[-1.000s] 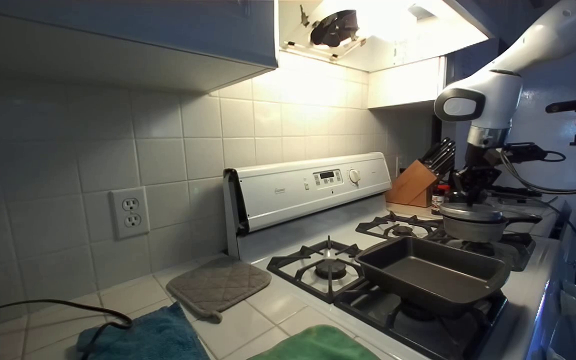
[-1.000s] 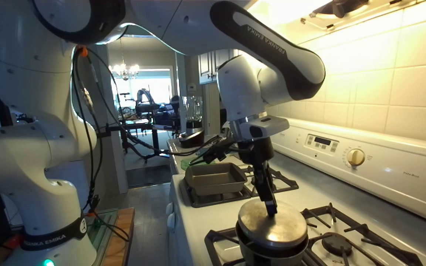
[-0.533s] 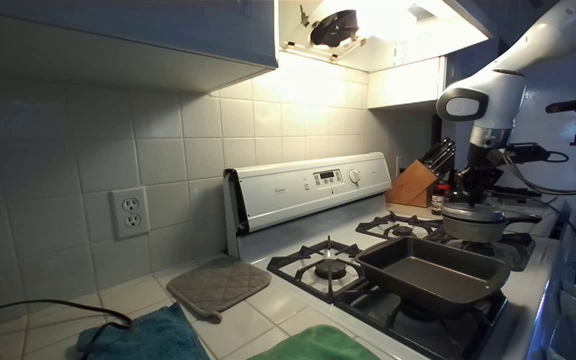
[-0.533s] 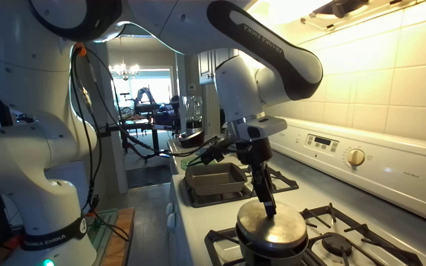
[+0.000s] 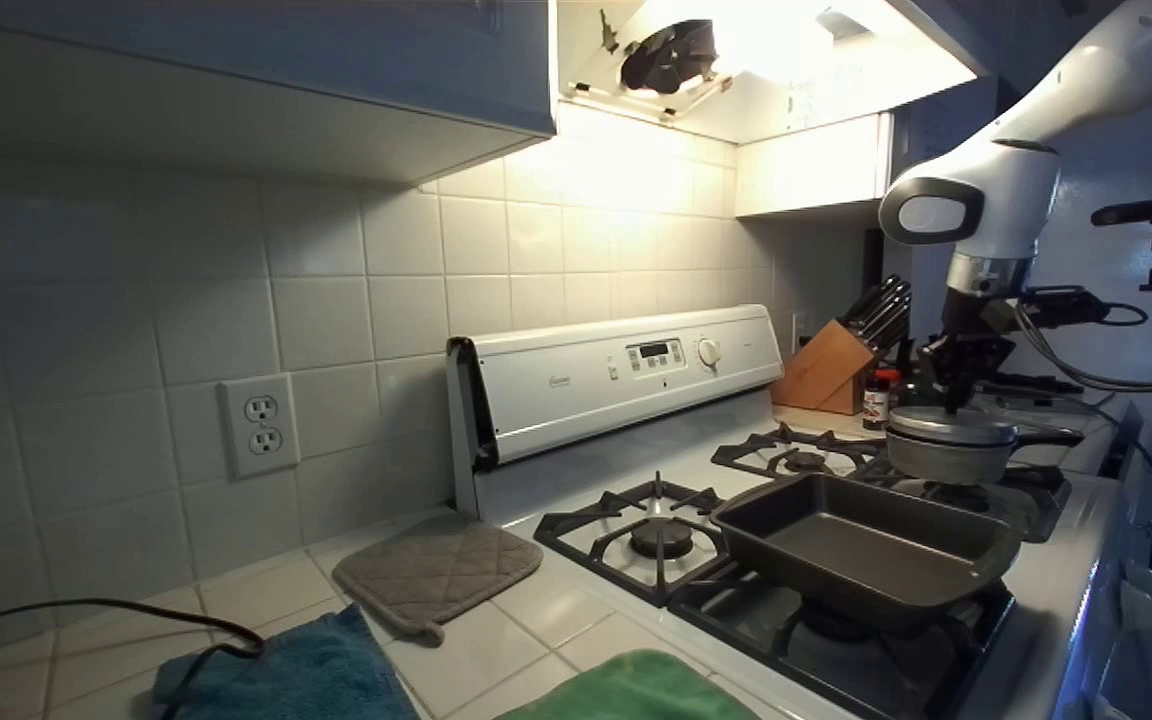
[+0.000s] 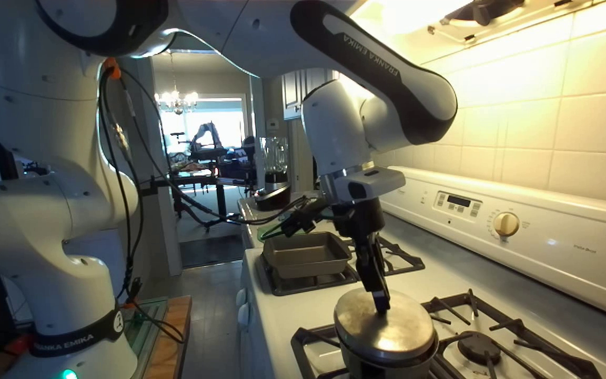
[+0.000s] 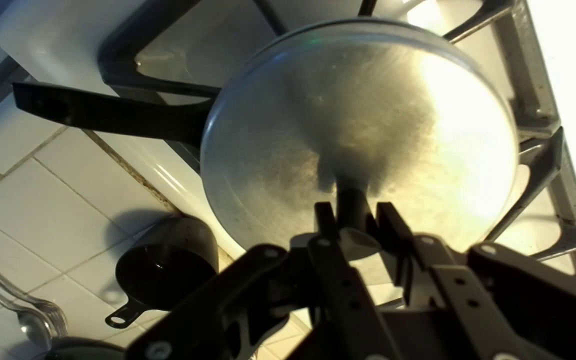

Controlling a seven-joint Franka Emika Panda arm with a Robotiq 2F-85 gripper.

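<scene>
Pinching: the gripper (image 7: pixel 356 215) is squeezed tight on the black knob (image 7: pixel 352 197) on top of the round silver lid (image 7: pixel 363 110).
Lid: it is over the pot (image 5: pixel 946 463). In an exterior view a dark gap shows along part of the rim, so I can't tell if it sits flat.
Pot: it rests on the black grate (image 7: pixel 148 30) at a front corner of the stove (image 6: pixel 282 316), beside the white tiles (image 7: pixel 48 220) with the small black cup (image 7: pixel 193 237).
Knob: it is little, and only the gripper's tip has it, so the lid could twist or slip if the squeeze is a bit off.
Pot handle (image 7: pixel 113 112): it pokes out toward the stove's side edge; a bump there could spin the pot.
Grate: its bars are thin, so pushing down crooked could make the pot slide or tip.
Baking pan (image 5: pixel 866 555): it sits at the other front corner, near enough to get knocked by a swinging lid.
</scene>
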